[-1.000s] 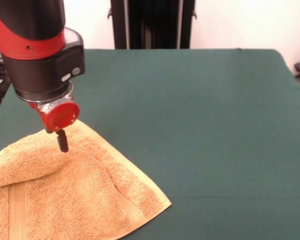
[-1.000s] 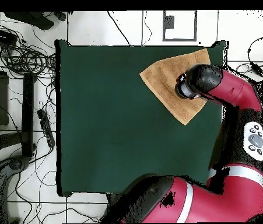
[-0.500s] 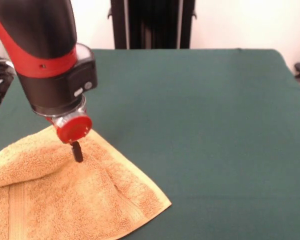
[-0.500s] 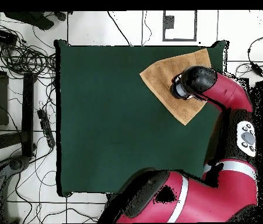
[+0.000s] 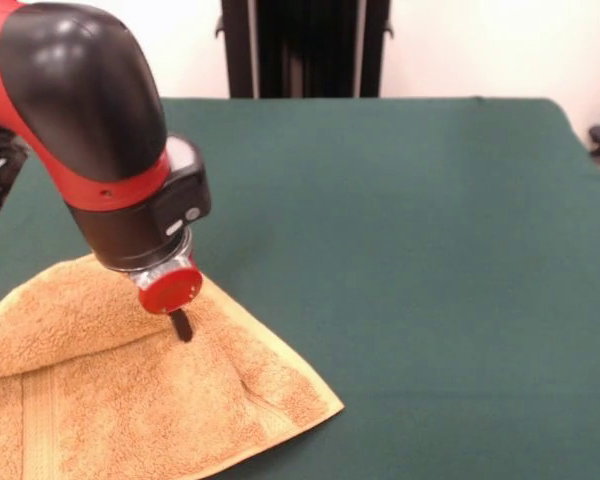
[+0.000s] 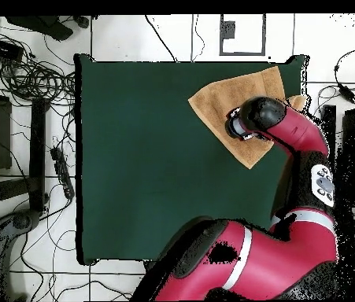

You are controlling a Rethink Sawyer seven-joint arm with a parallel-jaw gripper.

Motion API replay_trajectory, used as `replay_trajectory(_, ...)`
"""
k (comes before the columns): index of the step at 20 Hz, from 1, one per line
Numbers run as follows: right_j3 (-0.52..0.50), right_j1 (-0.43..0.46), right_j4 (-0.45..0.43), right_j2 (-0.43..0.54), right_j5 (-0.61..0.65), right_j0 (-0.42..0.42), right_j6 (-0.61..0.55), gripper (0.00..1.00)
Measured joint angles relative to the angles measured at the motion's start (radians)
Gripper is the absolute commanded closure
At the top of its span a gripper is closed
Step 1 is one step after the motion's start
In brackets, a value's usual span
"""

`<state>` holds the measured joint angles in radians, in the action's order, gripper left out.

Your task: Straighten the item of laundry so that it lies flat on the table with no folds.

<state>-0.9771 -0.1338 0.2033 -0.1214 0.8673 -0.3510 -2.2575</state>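
Clearly soft and limp, the towel (image 5: 130, 400) lies at the front view's lower left on the table (image 5: 400, 220), 1 flap doubled over. The gripper (image 5: 183, 326) presses into it; whether its tips are apart or together I cannot tell. Best grasp, probably: the flap's free edge.

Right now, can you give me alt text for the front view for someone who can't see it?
A red and black arm comes down over an orange towel at the near left of a green table, its gripper tip at the cloth. A fold runs along the towel's left part, so it isn't flat.
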Motion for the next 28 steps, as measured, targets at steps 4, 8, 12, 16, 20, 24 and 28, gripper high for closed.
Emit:
replay_trajectory(4, -0.003, 0.003, 0.016, -0.001, 0.000, -0.002, 0.000, 0.00)
replay_trajectory(8, -0.003, 0.004, 0.019, -0.002, 0.000, -0.002, 0.000, 0.00)
replay_trajectory(12, -0.003, 0.003, 0.019, -0.003, -0.001, -0.001, 0.000, 0.00)
replay_trajectory(16, -0.016, -0.008, 0.017, -0.005, -0.012, 0.003, 0.000, 0.00)
replay_trajectory(20, -0.062, -0.062, 0.017, -0.006, -0.022, 0.003, 0.000, 0.00)
replay_trajectory(24, -0.107, -0.133, 0.017, -0.006, -0.022, 0.000, 0.000, 0.00)
replay_trajectory(28, -0.135, -0.208, 0.017, -0.006, -0.021, -0.011, 0.000, 0.00)
